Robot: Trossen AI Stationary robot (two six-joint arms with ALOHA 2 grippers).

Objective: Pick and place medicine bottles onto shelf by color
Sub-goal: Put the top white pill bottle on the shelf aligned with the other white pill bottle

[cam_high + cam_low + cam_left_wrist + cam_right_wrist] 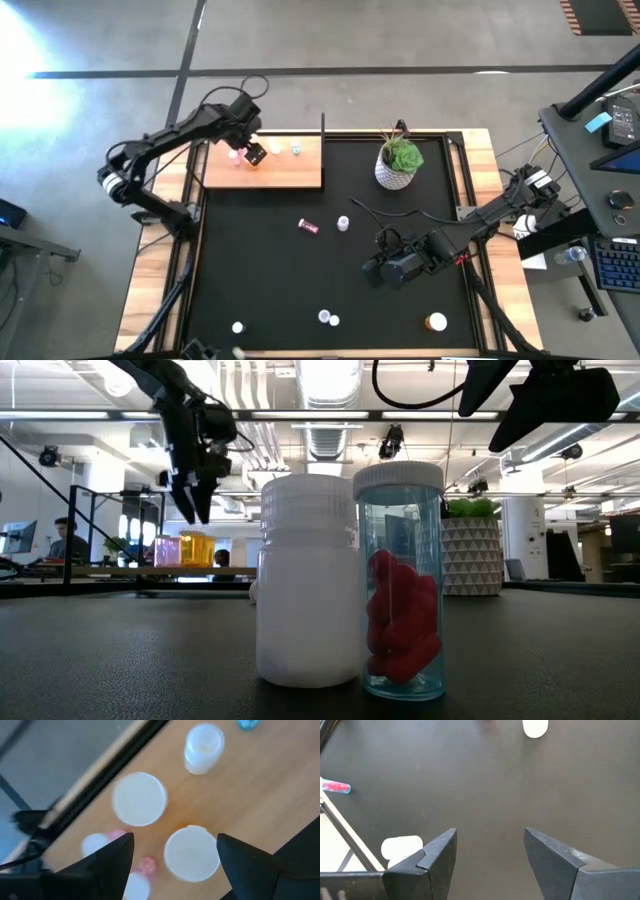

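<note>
My left gripper (249, 147) is open above the light wooden shelf (290, 172) at the far left. Its fingers stand on either side of a white-capped orange bottle (192, 854), with gaps showing, and in the low view the gripper (195, 495) hangs over that bottle (196, 548). Pink bottles (97, 843), two more white-capped bottles (139, 799) and a blue-green one (296, 149) stand upright on the shelf. My right gripper (378, 256) is open and empty above the black mat (260, 270), its fingers (437, 852) pointing down.
On the mat, a pink bottle (308, 227) lies on its side beside a small pale one (343, 223). Near the front edge stand a white bottle (305, 580), a clear blue one with red pills (400, 580), another (237, 327) and an orange one (436, 322). A white-potted plant (399, 160) stands at the far right.
</note>
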